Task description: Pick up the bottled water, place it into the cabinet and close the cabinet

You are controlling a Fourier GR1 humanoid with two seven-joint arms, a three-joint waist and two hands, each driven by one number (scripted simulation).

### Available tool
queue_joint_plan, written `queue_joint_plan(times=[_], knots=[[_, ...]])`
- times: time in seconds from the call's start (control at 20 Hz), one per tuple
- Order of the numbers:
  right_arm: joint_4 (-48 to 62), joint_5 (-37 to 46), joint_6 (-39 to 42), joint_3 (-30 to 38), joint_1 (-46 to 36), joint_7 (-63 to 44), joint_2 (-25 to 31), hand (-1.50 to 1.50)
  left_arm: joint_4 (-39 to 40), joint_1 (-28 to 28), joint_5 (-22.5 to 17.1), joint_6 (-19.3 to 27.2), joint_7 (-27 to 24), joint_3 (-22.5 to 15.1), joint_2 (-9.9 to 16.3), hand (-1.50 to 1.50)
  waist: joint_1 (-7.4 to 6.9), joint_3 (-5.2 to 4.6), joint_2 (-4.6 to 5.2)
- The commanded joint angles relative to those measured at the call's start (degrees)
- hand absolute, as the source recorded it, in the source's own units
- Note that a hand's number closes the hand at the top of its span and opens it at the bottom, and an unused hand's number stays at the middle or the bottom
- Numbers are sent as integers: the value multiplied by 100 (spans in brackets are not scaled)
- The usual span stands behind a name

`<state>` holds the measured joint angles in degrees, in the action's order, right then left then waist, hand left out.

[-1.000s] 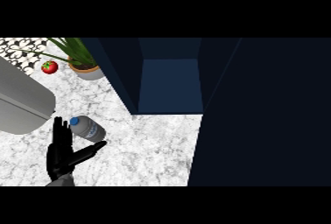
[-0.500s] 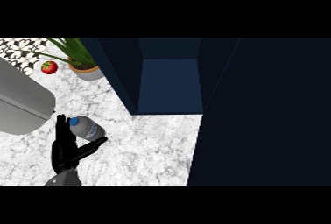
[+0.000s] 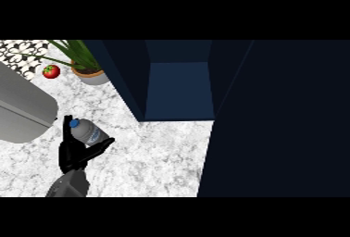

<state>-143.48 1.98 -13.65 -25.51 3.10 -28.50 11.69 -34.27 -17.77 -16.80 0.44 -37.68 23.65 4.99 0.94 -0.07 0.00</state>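
Observation:
The bottled water [image 3: 87,132], clear with a blue cap, stands on the marble counter [image 3: 160,159] at the lower left. My left hand [image 3: 71,155] comes in from the lower edge right behind it. Its straight fingers run up the bottle's left side and its thumb spreads out under the bottle's right side, so the hand is open and the bottle sits in the fork. The dark blue cabinet [image 3: 179,88] stands open at the top middle, with its door [image 3: 273,120] swung out and filling the right of the view. My right hand does not show.
A large grey rounded appliance [image 3: 21,111] sits at the left edge, close to the bottle. A potted plant [image 3: 89,74] and a red tomato [image 3: 51,71] stand at the back left. Bare marble lies between the bottle and the cabinet.
My left hand has slid forward and a little right, bringing its fingers and thumb up around the bottle. The bottle has moved a little forward and left.

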Motion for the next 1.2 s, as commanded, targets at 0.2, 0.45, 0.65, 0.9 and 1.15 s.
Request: queue_joint_plan(times=[0.2,0.45,0.65,0.9,1.15], knots=[[-1012,-45,60,229,364,-409,192,-150,643,-440,-326,-907,65,64,185,150,-3,0,-1],[-946,10,216,138,921,248,257,-150,905,-682,41,-388,-631,-179,6,150,20,4,0],[-541,-863,543,1196,667,548,434,-150,950,-919,375,276,-992,-319,88,150,16,9,17],[-960,-496,404,1029,799,160,411,-150,865,-691,876,-690,-1201,-1074,-159,150,64,6,-25],[-412,-731,606,1526,943,822,332,-150,891,-924,1118,-1235,-1434,-1460,-399,150,15,9,-1]])
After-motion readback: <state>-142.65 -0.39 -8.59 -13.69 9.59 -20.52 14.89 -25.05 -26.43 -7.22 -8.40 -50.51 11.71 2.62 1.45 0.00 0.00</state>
